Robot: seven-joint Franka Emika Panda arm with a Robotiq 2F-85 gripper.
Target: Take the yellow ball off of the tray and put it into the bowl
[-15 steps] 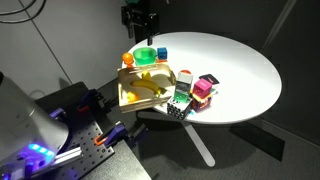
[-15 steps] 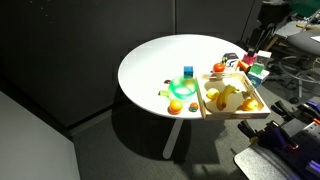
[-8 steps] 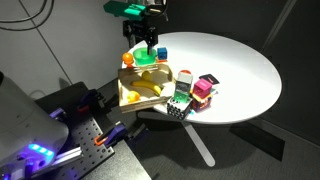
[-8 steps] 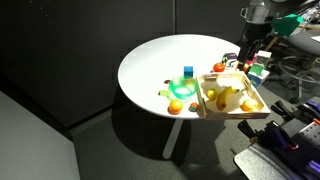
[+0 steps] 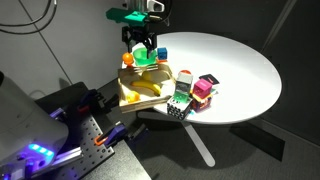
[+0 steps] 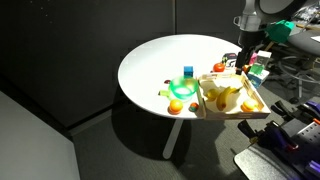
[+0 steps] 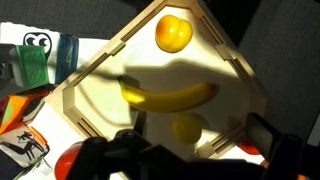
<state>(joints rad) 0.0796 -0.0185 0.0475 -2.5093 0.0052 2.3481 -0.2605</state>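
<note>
1. In both exterior views, the tray [image 6: 235, 115] sits at the edge of the table [image 6: 150, 60].
2. My gripper [image 7: 195, 165] hangs above the tray, over one side of it.
3. In my wrist view, the ball [image 7: 187, 128] lies in the tray on the side nearest my gripper.
4. A curved piece [image 7: 170, 95] lies across the middle of the tray, just beyond the ball.
5. A round piece [image 7: 173, 33] sits in the tray's far corner, beyond the curved piece.
6. In an exterior view, the bowl [image 6: 181, 90] stands on the table just outside the tray. A cube [image 6: 188, 71] is behind it and a small sphere [image 6: 176, 107] in front.
7. A cluster of cartons [image 5: 195, 88] stands on the table beside the tray, away from the bowl.
</note>
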